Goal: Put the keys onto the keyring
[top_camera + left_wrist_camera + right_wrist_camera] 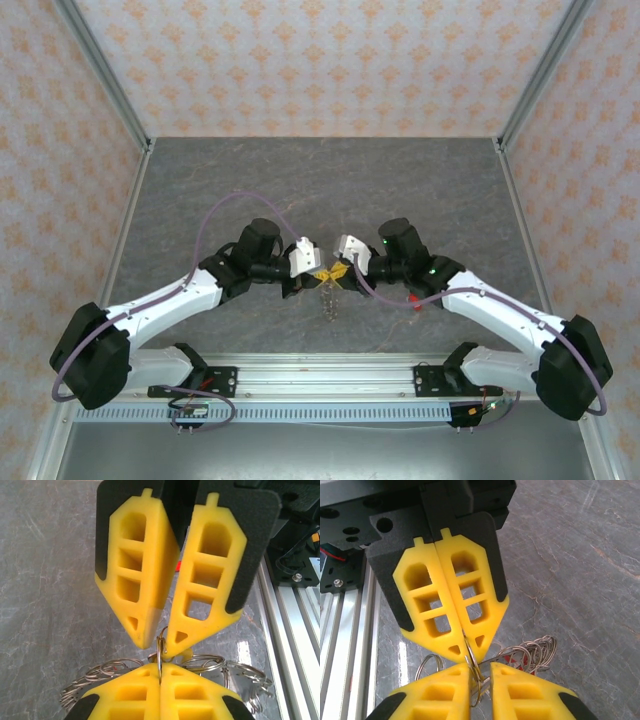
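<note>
The left gripper was clamped on the keyring, which stood edge-on, long axis upright. Beyond, the right gripper had its 2 fingers slightly apart astride the ring's top, above the table.

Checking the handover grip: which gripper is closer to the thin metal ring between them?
Left. The left gripper is shut on the thin metal ring; the right gripper faces it with jaws slightly apart, the ring in their gap.
</note>
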Controlling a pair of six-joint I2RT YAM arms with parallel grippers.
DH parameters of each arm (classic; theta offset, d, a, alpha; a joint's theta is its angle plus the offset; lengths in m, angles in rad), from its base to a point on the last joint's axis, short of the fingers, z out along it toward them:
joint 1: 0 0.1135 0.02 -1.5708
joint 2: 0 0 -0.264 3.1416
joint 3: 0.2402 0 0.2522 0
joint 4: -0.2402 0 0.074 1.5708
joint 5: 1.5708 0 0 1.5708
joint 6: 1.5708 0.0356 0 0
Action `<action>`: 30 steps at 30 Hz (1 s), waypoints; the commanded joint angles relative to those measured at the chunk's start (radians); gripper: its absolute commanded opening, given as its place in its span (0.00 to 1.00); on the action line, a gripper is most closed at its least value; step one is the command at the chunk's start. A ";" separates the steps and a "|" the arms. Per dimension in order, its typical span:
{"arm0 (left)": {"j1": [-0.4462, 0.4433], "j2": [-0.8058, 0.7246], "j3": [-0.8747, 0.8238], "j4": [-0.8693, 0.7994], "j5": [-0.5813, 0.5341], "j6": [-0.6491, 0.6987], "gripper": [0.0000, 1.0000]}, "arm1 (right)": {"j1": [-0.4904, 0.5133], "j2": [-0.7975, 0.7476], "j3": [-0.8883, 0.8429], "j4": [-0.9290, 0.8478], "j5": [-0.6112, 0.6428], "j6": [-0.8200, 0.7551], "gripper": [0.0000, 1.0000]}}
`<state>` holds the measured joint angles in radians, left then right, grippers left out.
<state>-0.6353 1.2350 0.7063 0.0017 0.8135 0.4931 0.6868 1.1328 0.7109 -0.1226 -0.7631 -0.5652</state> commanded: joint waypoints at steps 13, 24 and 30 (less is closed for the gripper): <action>-0.010 -0.033 -0.056 0.250 0.088 -0.124 0.00 | -0.053 -0.027 -0.093 0.169 -0.073 0.076 0.03; -0.017 -0.035 0.015 0.000 -0.074 0.011 0.19 | -0.044 -0.012 0.031 -0.037 -0.063 -0.023 0.00; -0.020 -0.013 0.061 -0.068 -0.075 0.052 0.23 | -0.038 0.010 0.070 -0.068 -0.059 -0.064 0.00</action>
<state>-0.6456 1.2221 0.7185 -0.0040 0.7536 0.4984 0.6453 1.1412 0.7361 -0.1745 -0.8188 -0.5884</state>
